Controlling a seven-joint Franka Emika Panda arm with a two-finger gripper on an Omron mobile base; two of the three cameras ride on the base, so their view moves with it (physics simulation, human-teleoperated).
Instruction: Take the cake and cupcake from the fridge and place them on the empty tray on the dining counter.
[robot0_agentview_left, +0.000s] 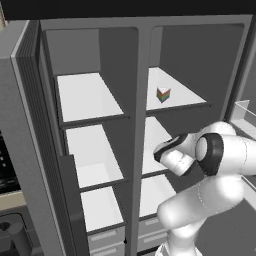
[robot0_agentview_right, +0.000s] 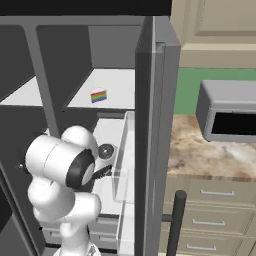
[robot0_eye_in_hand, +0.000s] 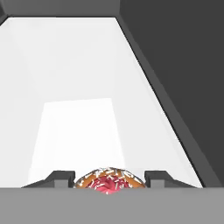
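The fridge (robot0_agentview_left: 142, 75) stands open in front of me, with white shelves on both sides of its middle divider. The cake (robot0_agentview_left: 163, 94), a small rainbow-layered wedge, sits on the upper right shelf and is also seen from the right base view (robot0_agentview_right: 98, 96). My arm reaches onto the shelf one level below it. In the hand view the cupcake (robot0_eye_in_hand: 108, 181), with pink frosting and a tan base, sits between the two fingertips, and my gripper (robot0_eye_in_hand: 109, 177) is shut on it just above the white shelf. The tray and the dining counter are out of view.
The open fridge door (robot0_agentview_right: 157, 125) with a clear door bin (robot0_agentview_right: 122, 165) stands close to the right of my arm. Beyond it a grey microwave (robot0_agentview_right: 227, 112) rests on a marbled counter (robot0_agentview_right: 205, 152) over drawers. Grey fridge drawers (robot0_agentview_left: 107, 239) lie below the shelves.
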